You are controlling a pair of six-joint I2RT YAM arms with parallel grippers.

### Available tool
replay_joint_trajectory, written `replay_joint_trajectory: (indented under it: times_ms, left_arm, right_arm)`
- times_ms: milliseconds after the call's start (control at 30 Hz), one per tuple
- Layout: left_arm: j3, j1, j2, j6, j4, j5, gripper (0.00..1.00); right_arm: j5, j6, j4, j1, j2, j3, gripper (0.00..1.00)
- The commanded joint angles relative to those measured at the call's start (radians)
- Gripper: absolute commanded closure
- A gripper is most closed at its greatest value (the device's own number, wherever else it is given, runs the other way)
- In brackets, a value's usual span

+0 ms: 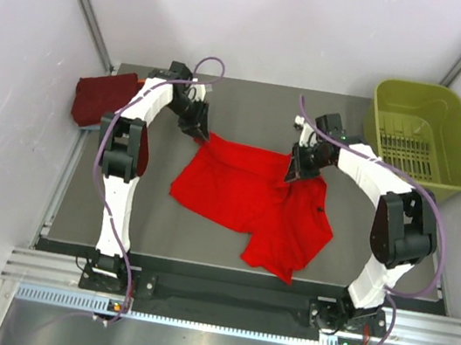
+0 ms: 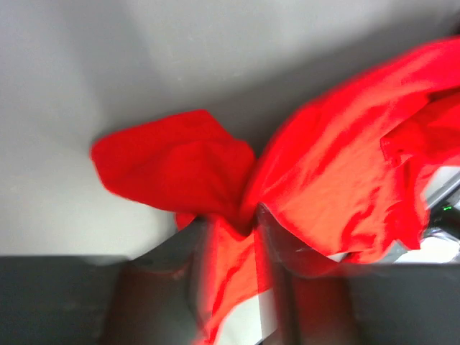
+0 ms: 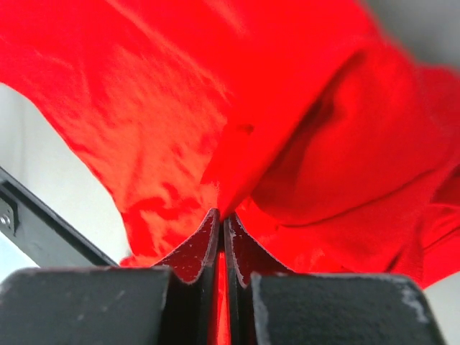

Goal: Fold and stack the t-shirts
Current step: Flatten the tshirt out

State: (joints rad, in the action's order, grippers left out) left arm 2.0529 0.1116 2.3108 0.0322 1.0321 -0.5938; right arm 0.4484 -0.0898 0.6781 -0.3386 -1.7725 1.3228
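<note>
— so, from above, where is the red t-shirt [image 1: 244,197] lying?
— it is lying crumpled and half spread in the middle of the dark table [image 1: 250,105], between the two arms. the left gripper [image 1: 204,135] is touching its far left corner, and the right gripper [image 1: 290,175] is sitting on its far right edge.
— and what is sitting around it?
— a folded maroon t-shirt [image 1: 105,94] is resting at the table's far left corner, well apart from the red one. an olive-green basket [image 1: 460,149] is standing at the far right corner.
— what is the left wrist camera showing?
— red cloth is running down between the left gripper's [image 2: 231,241] fingers [image 2: 277,259], with one flap spreading to the left and a bigger sheet to the right. the fingers are standing a little apart and the picture is blurring, so i cannot tell whether they are pinching the cloth or only straddling it.
— and the right wrist camera?
— the right gripper [image 3: 219,215] is pressing its fingers [image 3: 190,255] together on a fold of the red t-shirt. the cloth is fanning out from the tips and filling nearly the whole view.
</note>
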Motion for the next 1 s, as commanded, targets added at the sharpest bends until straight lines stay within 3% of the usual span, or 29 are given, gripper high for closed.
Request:
replay_joint_trajectory:
  times_ms: [0, 33, 200, 367, 400, 500, 567, 667, 767, 967]
  left_arm:
    - [0.027, -0.007, -0.067, 0.003, -0.034, 0.018, 0.46]
    - [0.039, -0.009, -0.071, -0.008, -0.023, 0.019, 0.26]
    - [0.039, -0.009, -0.105, -0.011, -0.043, 0.089, 0.25]
    - [0.004, -0.012, -0.085, -0.005, -0.029, 0.111, 0.38]
    - [0.0, -0.018, -0.08, -0.002, -0.026, 0.109, 0.49]
    - [-0.033, -0.029, -0.097, 0.002, -0.014, 0.095, 0.66]
    - [-0.072, -0.036, -0.128, -0.002, -0.009, 0.092, 0.72]
    - [-0.135, -0.055, -0.174, -0.011, 0.002, 0.068, 0.7]
    - [-0.187, -0.056, -0.189, -0.018, 0.005, 0.042, 0.61]
    - [-0.169, -0.055, -0.12, -0.005, -0.01, 0.0, 0.56]
  right_arm:
    - [-0.004, 0.005, -0.023, 0.0, 0.03, 0.113, 1.0]
    - [-0.007, 0.007, -0.031, 0.004, 0.038, 0.131, 1.0]
    - [-0.037, 0.021, -0.06, 0.026, 0.03, 0.243, 1.0]
    - [-0.05, 0.018, -0.092, 0.049, -0.01, 0.268, 1.0]
    - [-0.056, 0.016, -0.097, 0.053, -0.015, 0.268, 1.0]
    - [-0.065, 0.015, -0.104, 0.079, -0.024, 0.277, 1.0]
    - [-0.07, 0.016, -0.104, 0.09, -0.025, 0.285, 1.0]
    - [-0.073, 0.016, -0.109, 0.104, -0.022, 0.286, 1.0]
    - [-0.074, 0.015, -0.118, 0.107, -0.019, 0.277, 1.0]
    - [-0.071, 0.009, -0.123, 0.105, -0.016, 0.271, 1.0]
